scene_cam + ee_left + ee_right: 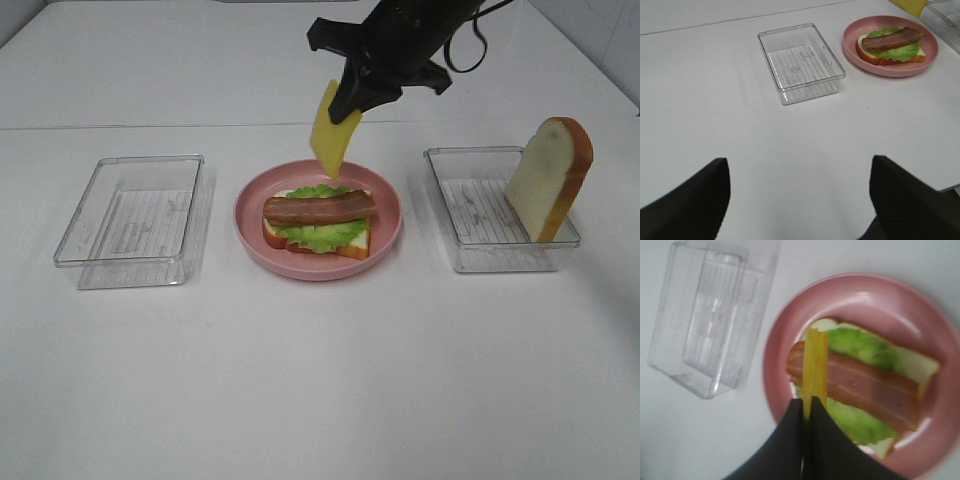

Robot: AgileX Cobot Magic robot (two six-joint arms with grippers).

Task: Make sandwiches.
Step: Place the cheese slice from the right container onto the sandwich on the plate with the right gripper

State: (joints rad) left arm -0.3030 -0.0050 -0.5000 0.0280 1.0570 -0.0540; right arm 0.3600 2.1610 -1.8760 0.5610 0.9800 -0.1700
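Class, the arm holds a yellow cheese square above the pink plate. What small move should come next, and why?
Probably lower the right gripper until the yellow cheese square meets the brown bacon strip: it hangs pinched, above the open sandwich on the pink plate.

Top of cheese square inside jaws

— What do we see above the plate?
— The right tool pinching the cheese over bacon, lettuce and bread.
— And elsewhere on the desk?
— We see a left box, and a right box with a slice leaning inside.
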